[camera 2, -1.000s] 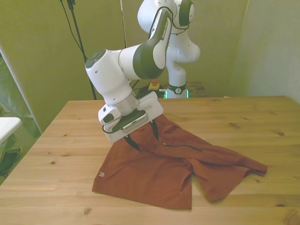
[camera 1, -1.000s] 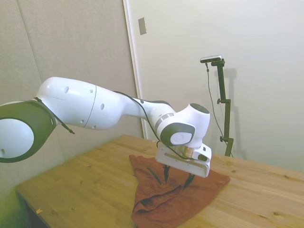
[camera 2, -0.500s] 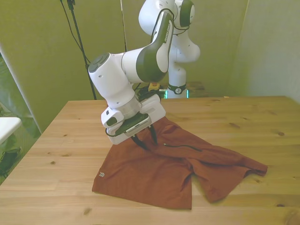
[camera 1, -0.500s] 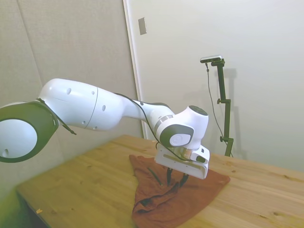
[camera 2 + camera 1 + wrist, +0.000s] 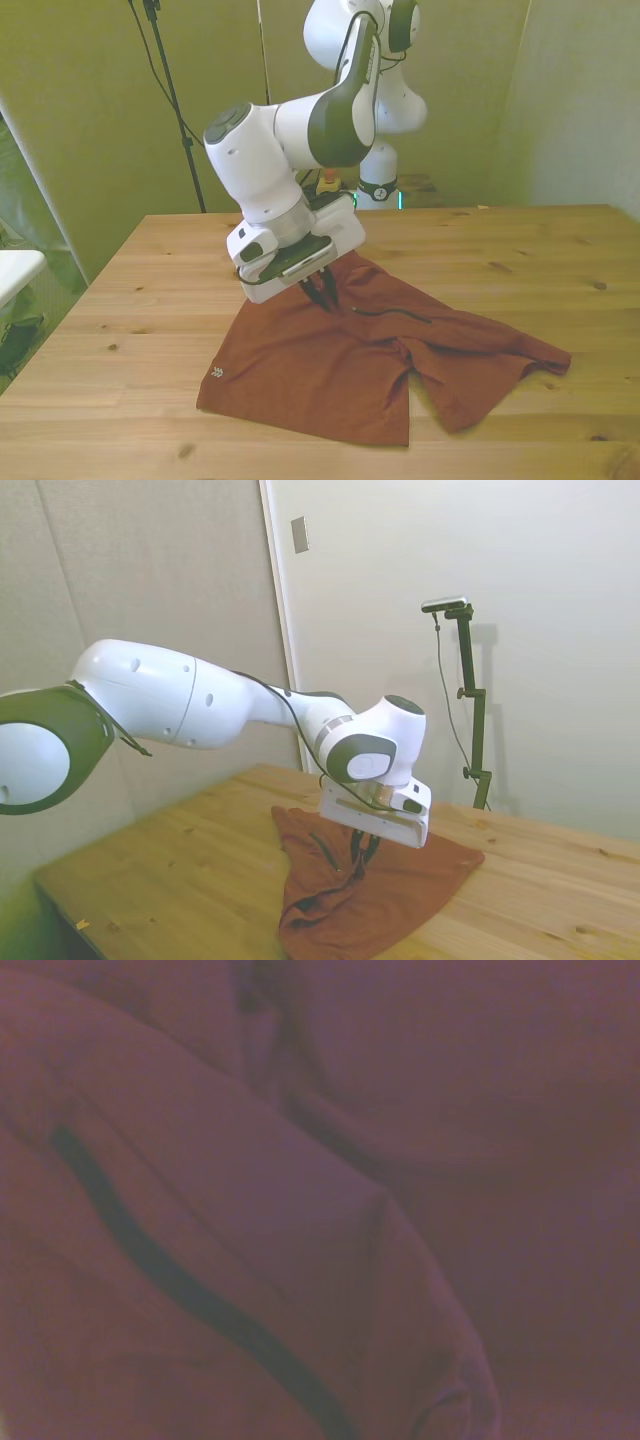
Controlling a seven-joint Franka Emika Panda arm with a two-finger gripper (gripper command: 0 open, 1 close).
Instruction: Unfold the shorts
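The white two-finger gripper, fingers pinched on a fold, sits above the rust-orange cloth shorts' upper part in the front view.

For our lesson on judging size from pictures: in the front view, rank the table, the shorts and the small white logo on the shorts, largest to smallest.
1. Table
2. Shorts
3. Logo
None are close in size.

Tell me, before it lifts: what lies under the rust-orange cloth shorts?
The rust-orange cloth shorts lie on the wooden table; bare wood surrounds them. Anything beneath the cloth is hidden.
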